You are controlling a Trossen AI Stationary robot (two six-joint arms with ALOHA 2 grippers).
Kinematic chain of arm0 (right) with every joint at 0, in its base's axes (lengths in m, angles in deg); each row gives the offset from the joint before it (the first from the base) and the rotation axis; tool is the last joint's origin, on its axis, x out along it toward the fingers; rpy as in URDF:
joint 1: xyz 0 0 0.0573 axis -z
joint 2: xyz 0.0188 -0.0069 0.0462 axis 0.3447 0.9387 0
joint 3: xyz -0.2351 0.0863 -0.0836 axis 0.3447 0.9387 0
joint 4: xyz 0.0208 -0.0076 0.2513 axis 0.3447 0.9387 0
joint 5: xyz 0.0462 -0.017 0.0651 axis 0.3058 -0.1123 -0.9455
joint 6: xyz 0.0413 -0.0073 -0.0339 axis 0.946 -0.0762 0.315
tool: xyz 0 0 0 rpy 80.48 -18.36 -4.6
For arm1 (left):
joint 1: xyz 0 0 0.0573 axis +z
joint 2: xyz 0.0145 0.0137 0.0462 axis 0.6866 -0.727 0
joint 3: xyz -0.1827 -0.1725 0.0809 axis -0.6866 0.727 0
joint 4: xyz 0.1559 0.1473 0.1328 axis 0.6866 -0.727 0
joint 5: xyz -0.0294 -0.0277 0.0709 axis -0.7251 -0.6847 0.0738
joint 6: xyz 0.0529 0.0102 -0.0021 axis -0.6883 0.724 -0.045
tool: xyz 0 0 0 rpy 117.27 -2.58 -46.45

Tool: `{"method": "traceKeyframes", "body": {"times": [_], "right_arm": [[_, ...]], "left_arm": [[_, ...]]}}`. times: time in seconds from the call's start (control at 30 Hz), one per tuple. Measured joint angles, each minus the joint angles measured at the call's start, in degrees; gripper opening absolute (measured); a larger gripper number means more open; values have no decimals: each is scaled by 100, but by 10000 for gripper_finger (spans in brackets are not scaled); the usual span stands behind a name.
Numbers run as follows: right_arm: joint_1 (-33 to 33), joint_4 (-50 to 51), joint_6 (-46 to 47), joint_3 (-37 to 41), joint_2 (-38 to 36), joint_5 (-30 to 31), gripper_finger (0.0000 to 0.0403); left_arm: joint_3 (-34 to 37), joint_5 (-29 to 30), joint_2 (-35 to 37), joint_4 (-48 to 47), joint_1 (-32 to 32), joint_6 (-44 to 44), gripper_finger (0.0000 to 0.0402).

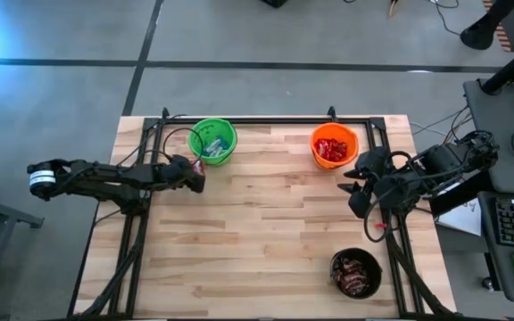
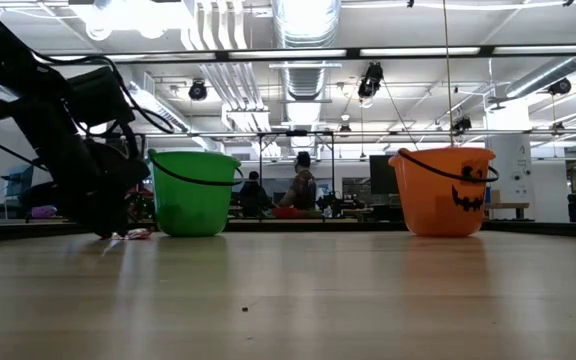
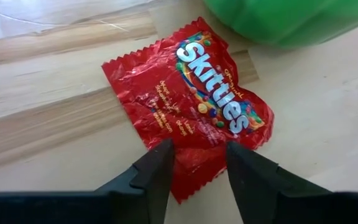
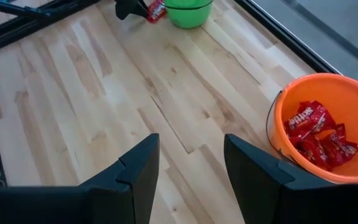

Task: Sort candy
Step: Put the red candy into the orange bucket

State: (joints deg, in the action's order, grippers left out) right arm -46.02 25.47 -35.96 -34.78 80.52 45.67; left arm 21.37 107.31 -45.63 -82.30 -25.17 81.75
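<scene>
Red and crinkled, a Skittles packet (image 3: 188, 102) lies flat on the wooden table (image 1: 266, 232), just at the foot of the green bucket (image 1: 213, 141), on the bucket's 8 o'clock side in the high view. The left gripper (image 3: 196, 165) sits low over the packet's near edge; its two dark fingers (image 3: 156, 171) stand a narrow gap apart, straddling that edge, the wrapper showing between them. Whether the tips press on the wrapper, I cannot tell. In the right wrist view the same packet (image 4: 156, 10) shows as a red scrap beside the green bucket (image 4: 189, 11), with the left gripper's tip touching it.

Inside the green bucket, light-blue-and-white bars (image 1: 214, 143) show. The orange bucket (image 1: 334, 146) stands at the table's 1 o'clock, holding more red packets (image 1: 331, 150); the right wrist view looks down on them (image 4: 319, 134) heaped in the bucket (image 4: 353, 99). A black bucket (image 1: 356, 273) at the table's 5 o'clock holds dark brown bars (image 1: 354, 275).

The right gripper (image 1: 355, 178) hangs off the table's right edge at 3 o'clock, just past the orange bucket, its fingers (image 4: 138, 165) part open with nothing between them.

In the low view the green bucket (image 2: 192, 193) and the orange bucket (image 2: 445, 191) stand well apart on the table (image 2: 288, 300), the left arm (image 2: 63, 130) reaching down at the green bucket's 9 o'clock side.
</scene>
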Motion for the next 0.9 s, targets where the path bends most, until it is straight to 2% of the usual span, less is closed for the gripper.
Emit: {"method": "traceKeyframes", "body": {"times": [0.4,0.63,0.77,0.9], "right_arm": [[0,-47,1,0,0,-2,171],[-1,-59,-2,0,0,-2,171],[0,-59,-28,0,0,-2,171],[1,-59,-61,0,0,-2,171]], "left_arm": [[-17,12,-2,-294,7,8,43],[-263,-332,-26,-461,5,-213,41],[-536,-637,-43,-814,-4,-488,62],[-515,-606,-19,-1426,22,-60,89]]}}
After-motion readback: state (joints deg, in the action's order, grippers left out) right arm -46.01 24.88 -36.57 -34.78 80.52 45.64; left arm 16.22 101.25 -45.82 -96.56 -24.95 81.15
